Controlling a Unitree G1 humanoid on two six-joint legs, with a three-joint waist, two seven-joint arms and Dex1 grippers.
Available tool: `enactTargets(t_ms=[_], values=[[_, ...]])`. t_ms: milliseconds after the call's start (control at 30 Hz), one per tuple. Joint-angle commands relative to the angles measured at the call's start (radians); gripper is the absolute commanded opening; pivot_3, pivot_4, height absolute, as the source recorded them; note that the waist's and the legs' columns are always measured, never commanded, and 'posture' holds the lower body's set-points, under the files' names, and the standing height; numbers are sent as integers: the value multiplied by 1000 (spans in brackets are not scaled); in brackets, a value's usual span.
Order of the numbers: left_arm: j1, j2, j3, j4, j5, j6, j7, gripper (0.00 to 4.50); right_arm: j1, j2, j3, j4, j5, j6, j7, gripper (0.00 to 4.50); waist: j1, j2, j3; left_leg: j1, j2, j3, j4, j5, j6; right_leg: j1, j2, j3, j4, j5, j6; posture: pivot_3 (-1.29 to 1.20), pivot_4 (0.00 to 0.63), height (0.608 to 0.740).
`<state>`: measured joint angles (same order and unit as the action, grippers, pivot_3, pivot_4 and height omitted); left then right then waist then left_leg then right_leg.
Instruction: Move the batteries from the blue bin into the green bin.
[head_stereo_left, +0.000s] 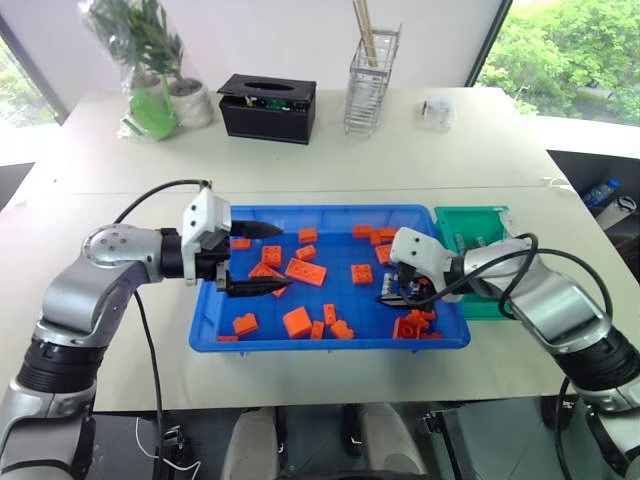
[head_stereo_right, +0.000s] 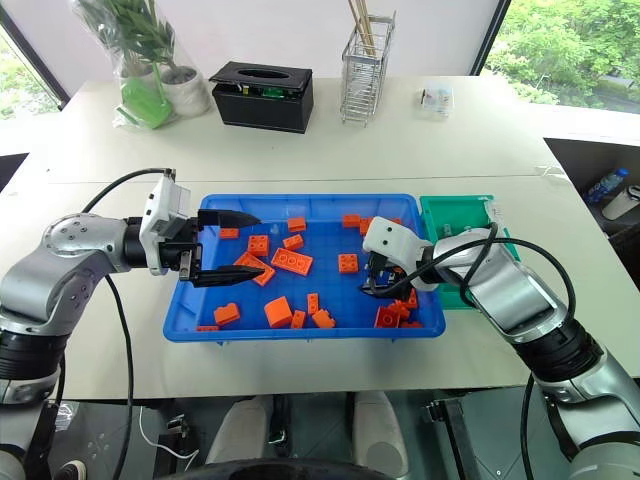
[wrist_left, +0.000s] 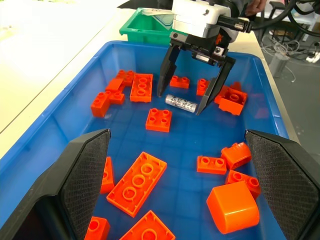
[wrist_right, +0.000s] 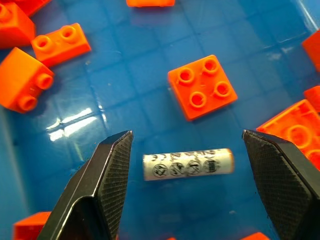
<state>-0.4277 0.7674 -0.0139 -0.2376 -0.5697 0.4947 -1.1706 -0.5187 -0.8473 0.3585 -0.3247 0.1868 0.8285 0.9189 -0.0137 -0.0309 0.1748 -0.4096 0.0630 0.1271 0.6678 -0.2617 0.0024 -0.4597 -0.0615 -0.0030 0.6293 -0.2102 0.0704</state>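
A single silver battery (wrist_right: 188, 164) lies on its side on the floor of the blue bin (head_stereo_left: 210, 345), toward the bin's right end in the head views, among scattered orange bricks (head_stereo_left: 305, 271). The right gripper (wrist_left: 191, 100) hangs directly over it, fingers spread wide on either side, gripping nothing; the battery lies lengthwise across the gap between the fingers. The left gripper (head_stereo_left: 262, 259) hovers over the bin's left end, also spread and empty. The green bin (head_stereo_left: 446, 222) touches the blue bin's right edge, with grey cylinders inside, probably batteries. This looks like the pick-up step: next, the right gripper likely needs to lower, perhaps turn, and close on the battery.
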Motion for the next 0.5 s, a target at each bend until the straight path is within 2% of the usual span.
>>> enactTargets(t_ms=[33,267,467,500], values=[[-16,-4,22,-11,-6,-13,5,4500,-5,-6,0,34,-33,-44,8,3591,0,0,0,0,0,0,0,0,0,0,0,0,0,0,0,0,150,736],[-9,-2,29,-20,-11,-12,12,4500,48,-46,3,17,-27,-59,82,3591,7,0,0,0,0,0,0,0,0,1,0,0,0,0,0,0,150,736],[-9,-2,28,-15,-6,-21,12,4500,31,-13,20,84,-54,-98,83,3591,6,-1,-1,0,0,0,1,0,0,2,-1,0,-1,0,0,0,150,736],[-11,-3,28,-15,-6,-21,13,4500,29,-9,19,85,-54,-100,83,3359,6,-1,-1,0,0,0,1,0,0,2,-1,0,-1,0,0,0,150,736]])
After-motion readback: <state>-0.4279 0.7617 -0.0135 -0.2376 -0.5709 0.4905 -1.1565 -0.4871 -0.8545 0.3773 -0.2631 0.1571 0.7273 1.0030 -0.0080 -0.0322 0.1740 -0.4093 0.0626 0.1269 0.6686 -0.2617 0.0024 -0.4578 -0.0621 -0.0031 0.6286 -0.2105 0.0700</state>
